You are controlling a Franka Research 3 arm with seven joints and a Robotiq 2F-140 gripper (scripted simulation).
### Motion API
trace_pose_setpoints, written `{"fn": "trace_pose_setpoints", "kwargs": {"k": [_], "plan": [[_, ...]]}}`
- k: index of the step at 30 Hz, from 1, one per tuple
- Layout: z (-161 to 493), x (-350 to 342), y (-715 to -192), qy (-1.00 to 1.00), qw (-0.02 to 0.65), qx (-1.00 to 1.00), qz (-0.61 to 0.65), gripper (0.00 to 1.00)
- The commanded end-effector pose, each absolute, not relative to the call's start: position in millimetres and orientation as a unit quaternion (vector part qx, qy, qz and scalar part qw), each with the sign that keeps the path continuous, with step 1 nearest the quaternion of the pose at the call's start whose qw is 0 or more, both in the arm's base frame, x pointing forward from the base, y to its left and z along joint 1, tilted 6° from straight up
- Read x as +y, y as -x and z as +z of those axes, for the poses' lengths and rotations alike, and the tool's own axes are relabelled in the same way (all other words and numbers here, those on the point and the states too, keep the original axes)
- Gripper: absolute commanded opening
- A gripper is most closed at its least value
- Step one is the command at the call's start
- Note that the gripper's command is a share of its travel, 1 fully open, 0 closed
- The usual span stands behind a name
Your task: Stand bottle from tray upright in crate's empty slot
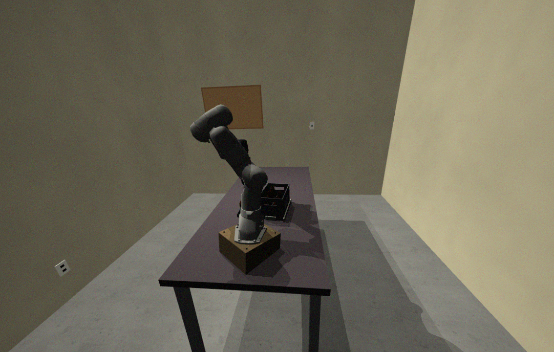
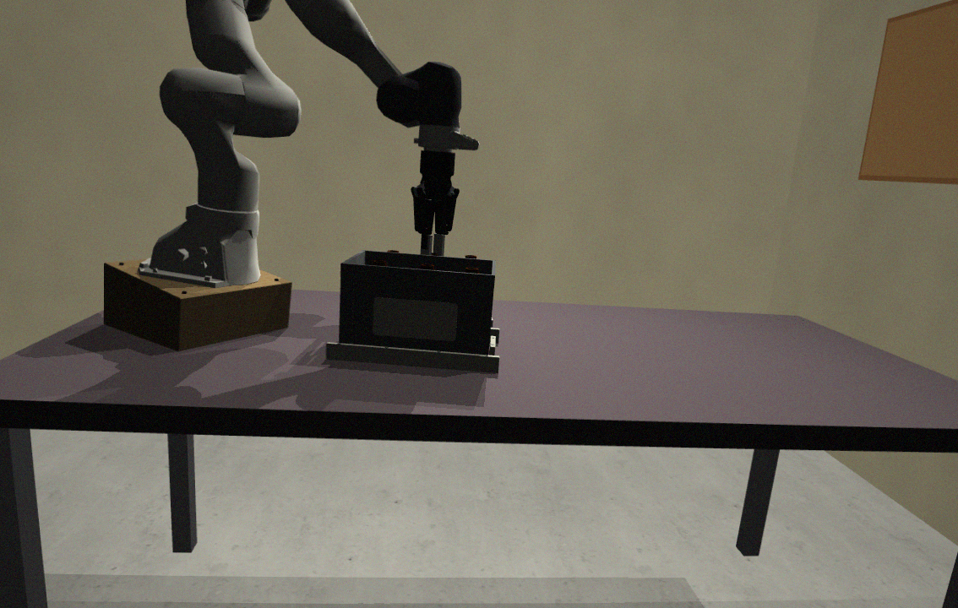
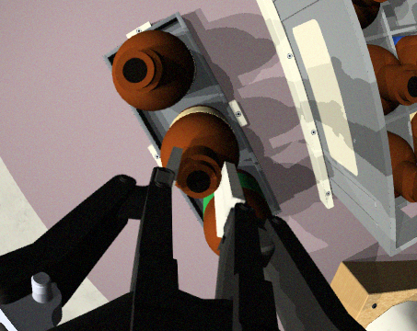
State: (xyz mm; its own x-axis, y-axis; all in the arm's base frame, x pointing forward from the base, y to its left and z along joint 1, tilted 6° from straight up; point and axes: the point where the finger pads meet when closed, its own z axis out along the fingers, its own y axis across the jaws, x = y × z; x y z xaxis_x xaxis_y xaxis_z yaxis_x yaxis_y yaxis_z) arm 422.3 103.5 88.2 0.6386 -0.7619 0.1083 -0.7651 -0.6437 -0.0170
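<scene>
In the wrist view a grey tray [image 3: 203,81] holds three brown bottles in a row. My gripper [image 3: 199,171] [image 2: 433,243] is shut on the neck of the middle bottle [image 3: 199,138], which stands upright in the tray. The far bottle [image 3: 149,70] stands free. The near bottle [image 3: 215,233], with a green label, is mostly hidden behind my fingers. In the exterior view the crate hides the tray and its bottles. I cannot make out the empty slot.
The arm's wooden base block [image 2: 195,310] [image 1: 248,251] [image 3: 368,289] stands close to the crate on the purple table [image 2: 694,362]. The arm hides the tray in the top view.
</scene>
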Motion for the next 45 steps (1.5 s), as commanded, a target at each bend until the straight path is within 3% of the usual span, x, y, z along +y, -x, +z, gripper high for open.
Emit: {"fn": "trace_pose_setpoints", "kwargs": {"k": [1, 45], "plan": [[87.2, 102.9, -421.6, -0.906, 0.016, -0.420, 0.052, 0.00], [103.6, 105.4, -421.6, -0.906, 0.016, -0.420, 0.052, 0.00]]}}
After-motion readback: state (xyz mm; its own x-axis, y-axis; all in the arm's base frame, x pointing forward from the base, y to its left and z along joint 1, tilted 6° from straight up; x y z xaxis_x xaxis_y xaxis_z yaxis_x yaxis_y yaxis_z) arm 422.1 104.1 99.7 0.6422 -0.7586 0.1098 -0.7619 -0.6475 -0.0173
